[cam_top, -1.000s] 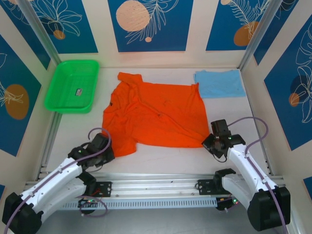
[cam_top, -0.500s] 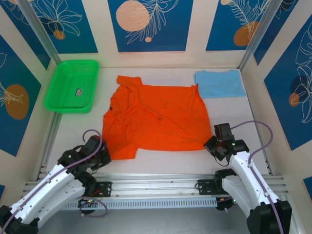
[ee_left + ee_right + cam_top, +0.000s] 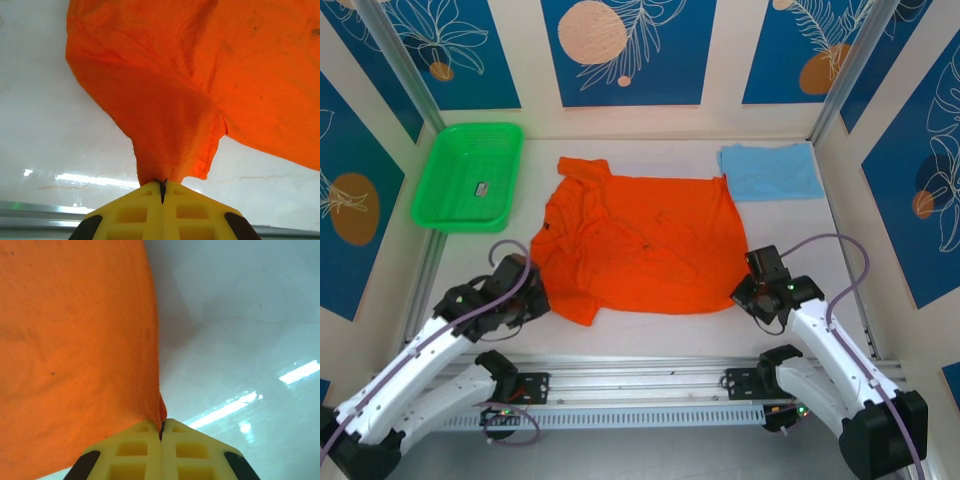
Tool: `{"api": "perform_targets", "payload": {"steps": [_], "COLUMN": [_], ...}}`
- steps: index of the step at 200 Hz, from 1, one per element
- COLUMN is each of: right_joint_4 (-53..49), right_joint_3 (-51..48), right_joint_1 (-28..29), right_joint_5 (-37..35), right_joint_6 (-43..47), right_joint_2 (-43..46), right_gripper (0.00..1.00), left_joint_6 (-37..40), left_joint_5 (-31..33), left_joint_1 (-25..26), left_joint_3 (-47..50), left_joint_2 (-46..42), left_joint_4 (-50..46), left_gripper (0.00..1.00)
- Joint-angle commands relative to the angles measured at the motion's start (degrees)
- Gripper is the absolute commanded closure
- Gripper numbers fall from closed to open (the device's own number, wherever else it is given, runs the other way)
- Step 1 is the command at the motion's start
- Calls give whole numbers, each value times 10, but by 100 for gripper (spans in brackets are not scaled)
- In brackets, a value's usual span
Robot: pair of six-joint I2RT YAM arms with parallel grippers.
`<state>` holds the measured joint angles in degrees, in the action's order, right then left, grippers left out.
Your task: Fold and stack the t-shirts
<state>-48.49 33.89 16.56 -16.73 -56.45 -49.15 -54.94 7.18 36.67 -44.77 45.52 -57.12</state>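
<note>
In the middle of the top view, the orange t-shirt (image 3: 645,238) has its lower corners clamped by the left gripper (image 3: 162,186) and right gripper (image 3: 161,426).

**Orange, Sky-Blue and Green on White**

We are looking at a bright orange t-shirt (image 3: 640,245), plain and unprinted, carrying a few small dark specks. The light sky-blue t-shirt (image 3: 770,172) is showing no pattern either. The basket (image 3: 450,170) is glowing bright green, and the worktop (image 3: 660,330) is reading as glossy white.

We are seeing wall panels (image 3: 620,50) in deep blue, patterned with peach circles and white line-drawn leaves, framed in cream. The left arm (image 3: 420,360) and right arm (image 3: 835,350) are appearing white with black joints, trailing purple cables (image 3: 825,237). The jaws of the left gripper (image 3: 162,184) and right gripper (image 3: 161,426) are showing yellow with black patches.
</note>
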Motion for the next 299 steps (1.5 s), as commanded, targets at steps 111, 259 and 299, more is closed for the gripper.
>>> {"api": "perform_targets", "payload": {"steps": [111, 259, 299], "right_joint_4": [81, 175, 210], "right_joint_3": [290, 205, 137], "right_joint_1": [-101, -144, -97], "right_joint_5": [1, 120, 184], "right_joint_6": [100, 96, 139], "right_joint_2": [-406, -339, -325], "right_gripper": [100, 48, 50], "left_joint_6": [88, 111, 112], "left_joint_5": [39, 21, -98], "left_joint_1": [-155, -237, -310], "left_joint_3": [-339, -289, -135], "left_joint_2": [433, 442, 407], "left_joint_4": [105, 129, 239], "left_gripper": [100, 0, 8]}}
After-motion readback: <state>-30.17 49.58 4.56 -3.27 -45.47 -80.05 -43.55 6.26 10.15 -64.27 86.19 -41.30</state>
